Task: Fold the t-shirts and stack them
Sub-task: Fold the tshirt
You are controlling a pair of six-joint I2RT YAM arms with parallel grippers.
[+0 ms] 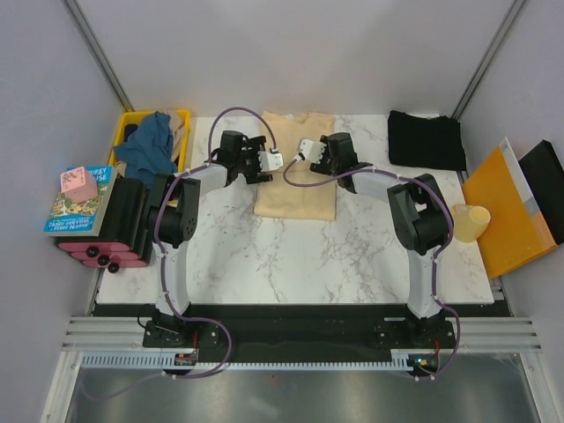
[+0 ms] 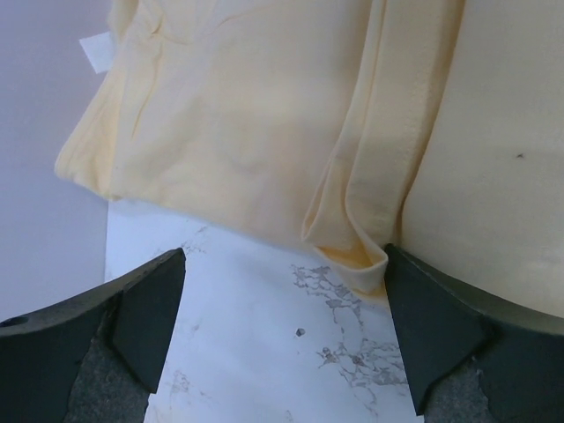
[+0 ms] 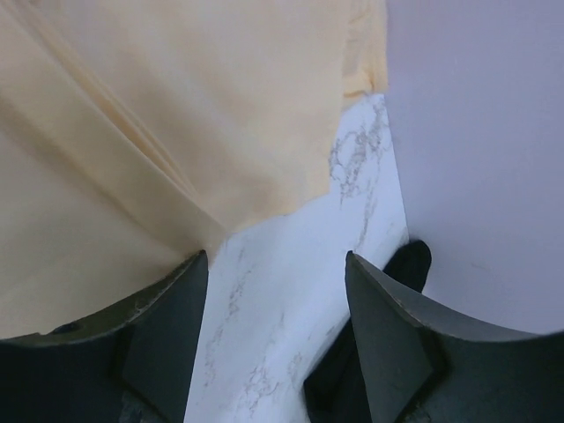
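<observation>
The cream-yellow t-shirt (image 1: 295, 181) lies partly folded at the back middle of the marble table. My left gripper (image 1: 267, 162) hovers at its left edge, open and empty. In the left wrist view the shirt (image 2: 264, 115) fills the top and a folded sleeve hem (image 2: 361, 242) lies by the right finger (image 2: 432, 326). My right gripper (image 1: 309, 150) is at the shirt's right side, open and empty. The right wrist view shows the shirt (image 3: 176, 106) over bare marble between the jaws. The black t-shirt (image 1: 426, 139) lies folded at the back right. The teal-blue t-shirt (image 1: 150, 145) is heaped in the crate.
The yellow crate (image 1: 181, 120) stands at the back left. A book with a pink die (image 1: 77, 201) rests on black-and-red boxes (image 1: 115, 231) at the left. The orange folder (image 1: 507, 211) and a pale cup (image 1: 471, 220) are at the right edge.
</observation>
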